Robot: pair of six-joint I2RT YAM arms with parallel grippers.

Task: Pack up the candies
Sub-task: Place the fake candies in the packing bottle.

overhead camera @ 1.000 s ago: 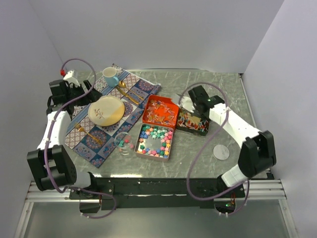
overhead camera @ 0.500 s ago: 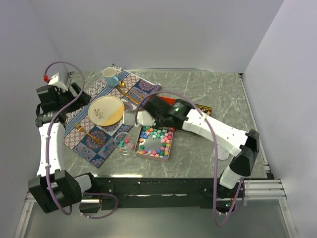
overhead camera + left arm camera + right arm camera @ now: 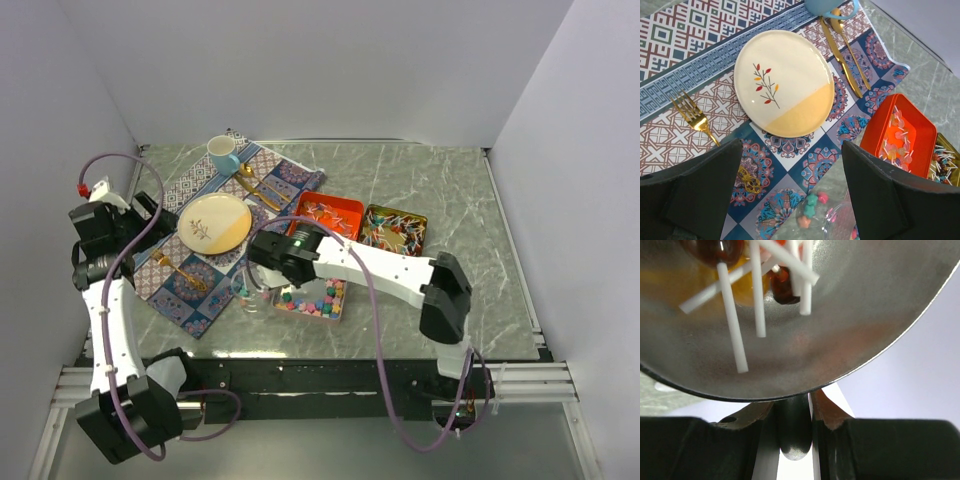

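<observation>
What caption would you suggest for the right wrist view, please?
Right gripper shut on the handle of the silver scoop, whose bowl carries amber, white-stick candies.

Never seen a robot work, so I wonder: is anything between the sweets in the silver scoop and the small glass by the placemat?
Nothing visible does. The right tool grips the scoop, with candies lying in its bowl, roughly above the glass. No lid shows on the glass, though part of it is hidden from above.
</observation>
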